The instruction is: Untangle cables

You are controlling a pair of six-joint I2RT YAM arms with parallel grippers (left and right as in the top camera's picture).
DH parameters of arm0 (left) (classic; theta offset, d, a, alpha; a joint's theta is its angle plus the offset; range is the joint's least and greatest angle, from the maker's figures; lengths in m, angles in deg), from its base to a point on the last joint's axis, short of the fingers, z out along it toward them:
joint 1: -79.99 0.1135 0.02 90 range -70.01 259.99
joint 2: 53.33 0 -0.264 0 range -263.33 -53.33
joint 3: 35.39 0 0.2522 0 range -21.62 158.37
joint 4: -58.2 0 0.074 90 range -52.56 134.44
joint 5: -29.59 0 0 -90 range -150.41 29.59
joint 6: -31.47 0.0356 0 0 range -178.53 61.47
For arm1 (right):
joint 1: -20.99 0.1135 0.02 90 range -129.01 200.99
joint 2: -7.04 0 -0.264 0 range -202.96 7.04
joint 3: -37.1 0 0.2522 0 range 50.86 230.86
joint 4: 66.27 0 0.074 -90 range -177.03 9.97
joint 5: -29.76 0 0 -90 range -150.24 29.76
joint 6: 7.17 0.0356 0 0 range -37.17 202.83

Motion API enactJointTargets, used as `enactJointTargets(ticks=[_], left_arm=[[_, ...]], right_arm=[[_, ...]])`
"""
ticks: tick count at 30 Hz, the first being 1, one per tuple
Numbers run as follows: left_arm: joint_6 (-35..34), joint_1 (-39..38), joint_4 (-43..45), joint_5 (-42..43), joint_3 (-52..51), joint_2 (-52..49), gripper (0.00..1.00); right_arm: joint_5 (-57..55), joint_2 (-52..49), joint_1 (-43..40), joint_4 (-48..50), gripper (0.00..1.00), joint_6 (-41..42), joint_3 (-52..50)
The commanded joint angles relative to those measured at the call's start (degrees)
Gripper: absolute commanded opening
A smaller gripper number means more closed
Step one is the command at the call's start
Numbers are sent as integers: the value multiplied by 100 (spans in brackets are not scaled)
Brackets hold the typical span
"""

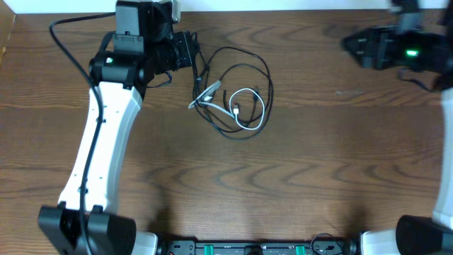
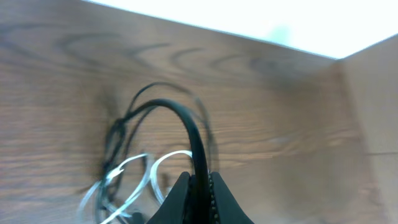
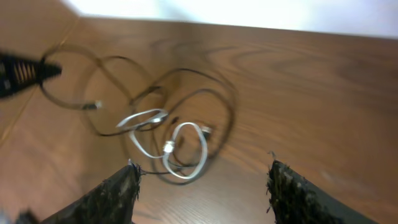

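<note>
Overhead: my left gripper [image 1: 191, 55] sits at the heap's upper-left edge, near the table's [image 1: 283, 184] far side. The black cable [image 1: 270, 85] runs out from it in wide loops, and the white cable [image 1: 261, 112] is coiled inside them. My right gripper [image 1: 357, 44] hangs well apart, blurred. From up here I cannot tell how either pair of jaws stands.

Left wrist: this view shows my grip. The left gripper [image 2: 200, 186] has its jaws pinched shut on the black cable [image 2: 189, 127], which arcs up out of them. The white cable [image 2: 130, 163] lies beyond, blurred. The cord is thin, so I judge a hard tug could slide it through the pinch.

Right wrist: the right gripper [image 3: 204, 171] has its jaws wide with nothing between. This angle shows the white cable [image 3: 144, 116] laced through the black cable [image 3: 231, 109], with my left gripper [image 3: 22, 71] far off. If I pull left with nothing pinned, the whole heap may drag or cinch tighter. Dropping into the middle, I might catch both cords at once.
</note>
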Motion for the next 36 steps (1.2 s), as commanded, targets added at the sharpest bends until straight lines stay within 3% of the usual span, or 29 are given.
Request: enactJointTargets(ticks=[1,11,14,19,21,27,36], left_arm=[[-455,-2,120,584,87,455,8],[-708,-2,393,256,87,986,7],[-688,-2,72,-551,85,960,7],[-671,24,-828,-2610,85,645,7],[-673,81,-1182,-3001,83,424,7],[-673,374,-1851,-3027,83,-372,7],[-673,739,-2127,-3025,83,-1152,7]], right_arm=[[168,-273,457,140,66,-382,35],[179,-1484,1526,356,66,-216,35],[177,-1818,1856,623,66,-216,35],[173,-2371,2337,1263,66,70,35],[173,-2566,2483,1440,66,149,35],[129,-3195,2997,1871,65,140,35],[-33,-3921,3493,2632,64,275,35]])
